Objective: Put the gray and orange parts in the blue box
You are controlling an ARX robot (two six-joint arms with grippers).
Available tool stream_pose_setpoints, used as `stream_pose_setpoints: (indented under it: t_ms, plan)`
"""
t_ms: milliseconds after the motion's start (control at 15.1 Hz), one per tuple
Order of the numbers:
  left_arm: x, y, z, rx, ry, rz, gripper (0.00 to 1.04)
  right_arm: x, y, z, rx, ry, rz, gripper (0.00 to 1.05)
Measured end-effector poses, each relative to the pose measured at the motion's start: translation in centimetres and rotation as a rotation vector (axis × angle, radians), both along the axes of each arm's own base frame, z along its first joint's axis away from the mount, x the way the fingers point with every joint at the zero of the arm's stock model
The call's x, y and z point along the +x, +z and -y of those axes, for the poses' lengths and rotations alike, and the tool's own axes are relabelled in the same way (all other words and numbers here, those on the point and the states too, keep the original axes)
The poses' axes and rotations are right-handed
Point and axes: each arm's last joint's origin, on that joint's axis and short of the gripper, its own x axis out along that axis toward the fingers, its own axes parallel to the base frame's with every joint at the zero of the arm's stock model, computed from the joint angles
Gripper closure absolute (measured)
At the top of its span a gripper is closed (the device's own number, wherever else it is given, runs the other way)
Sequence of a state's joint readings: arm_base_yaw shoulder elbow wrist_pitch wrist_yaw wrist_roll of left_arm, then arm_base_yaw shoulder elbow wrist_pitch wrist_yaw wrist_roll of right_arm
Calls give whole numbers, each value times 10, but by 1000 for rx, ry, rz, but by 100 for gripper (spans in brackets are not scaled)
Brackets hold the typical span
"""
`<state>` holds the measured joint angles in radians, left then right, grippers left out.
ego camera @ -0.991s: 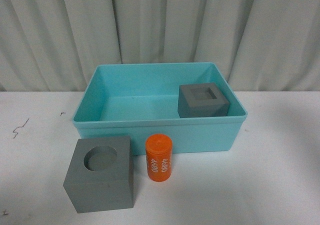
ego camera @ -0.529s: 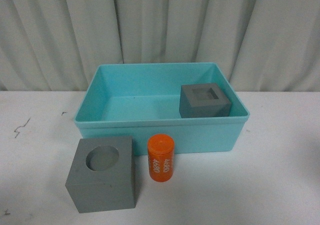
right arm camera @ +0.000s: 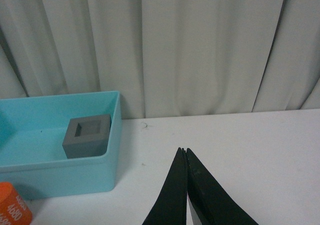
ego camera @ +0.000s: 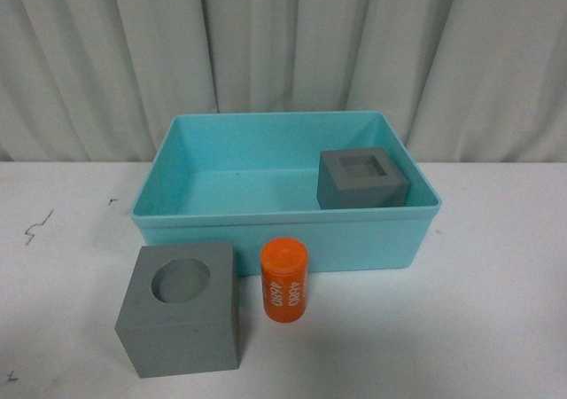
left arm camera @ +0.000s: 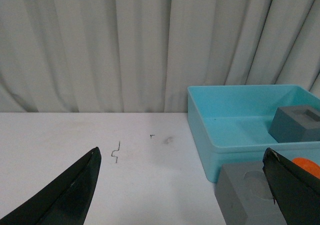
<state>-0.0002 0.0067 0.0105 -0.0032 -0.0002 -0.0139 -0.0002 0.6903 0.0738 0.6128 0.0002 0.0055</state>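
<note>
The blue box (ego camera: 354,244) fills the centre of the front view, one long wall facing the camera. Inside it, in the right part of the frame, sits the gray cube with the square recess (ego camera: 363,179), recess upward, close to the box's right wall and partly hidden behind the front wall. It is the only part in the box.

The other two parts are outside, in the lower part of the frame. The gray cube with the round recess (ego camera: 182,321) stands at lower left, recess upward, just in front of the box's front wall. The orange cylinder (ego camera: 283,279) stands upright just to the right of that cube, near the front wall; I cannot tell whether it touches the wall. Its white numbers run down its side.

Neither arm shows in the front view. In the left wrist view the left gripper (left arm camera: 182,154) has its black fingers spread wide, holding nothing, with the round-recess cube and the box beyond them. In the right wrist view the right gripper (right arm camera: 184,150) has its fingers pressed together, nothing between them, above bare table beside the box.

Everything rests on a white table (ego camera: 496,310), which carries a small dark pen mark (ego camera: 35,226) at the left edge of the frame. A pale pleated curtain (ego camera: 292,44) hangs across the whole upper half.
</note>
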Motion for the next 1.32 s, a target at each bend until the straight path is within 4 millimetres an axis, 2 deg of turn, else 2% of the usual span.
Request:
stream_pose_setpoints:
  t_ms: [264, 991, 1322]
  plan:
    - [0, 0, 0, 0, 0, 0, 7, -13, -12, 0, 0, 0, 2, 103]
    - [0, 0, 0, 0, 0, 0, 7, -35, -8, 0, 0, 0, 21, 103]
    - [0, 0, 0, 0, 0, 0, 7, -43, -12, 0, 0, 0, -18, 103]
